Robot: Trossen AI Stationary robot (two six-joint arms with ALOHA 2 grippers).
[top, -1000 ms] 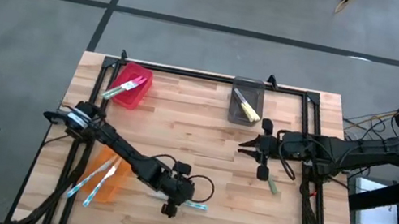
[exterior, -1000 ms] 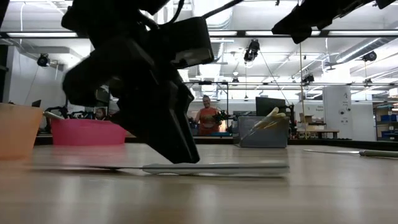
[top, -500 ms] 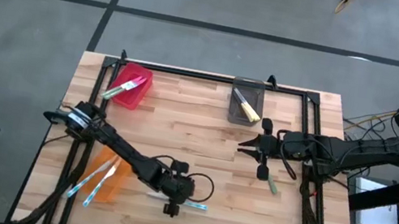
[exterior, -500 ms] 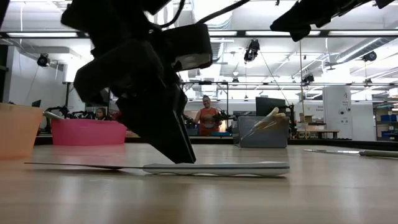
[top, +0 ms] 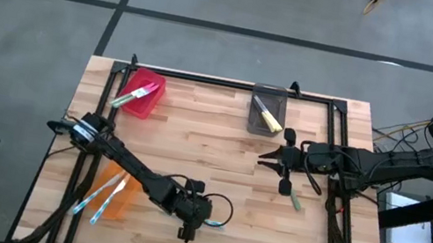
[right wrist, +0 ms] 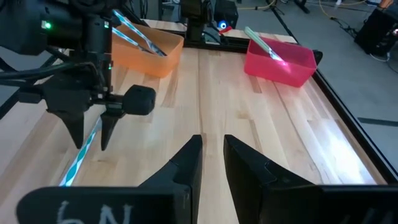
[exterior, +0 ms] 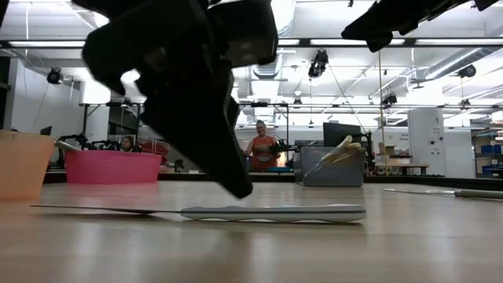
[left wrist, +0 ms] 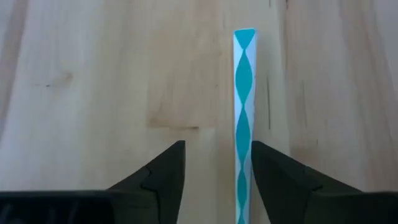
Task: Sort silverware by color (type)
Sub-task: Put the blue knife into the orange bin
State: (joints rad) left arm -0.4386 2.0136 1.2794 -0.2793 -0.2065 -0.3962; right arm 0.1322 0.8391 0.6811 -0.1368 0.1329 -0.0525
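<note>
A knife with a light-blue patterned handle (top: 214, 224) lies flat on the table near the front; it also shows in the low view (exterior: 275, 212). My left gripper (top: 191, 221) hangs open over it, pointing down. In the left wrist view the fingers (left wrist: 217, 169) stand either side of the handle (left wrist: 244, 118), clear of it. My right gripper (top: 264, 159) waits at mid-right, its fingers all but shut (right wrist: 212, 163) and empty. A green-handled knife (top: 297, 199) lies flat near the right edge.
A red bin (top: 143, 95) with a green knife stands far left. A grey bin (top: 267, 111) with yellow knives stands far centre. An orange bin (top: 116, 195) with blue knives stands near left. A person (exterior: 259, 149) stands in the room beyond the table.
My left gripper has moved a little toward the table's near edge and risen slightly off the blue knife, staying open. The knife has stayed where it was.
</note>
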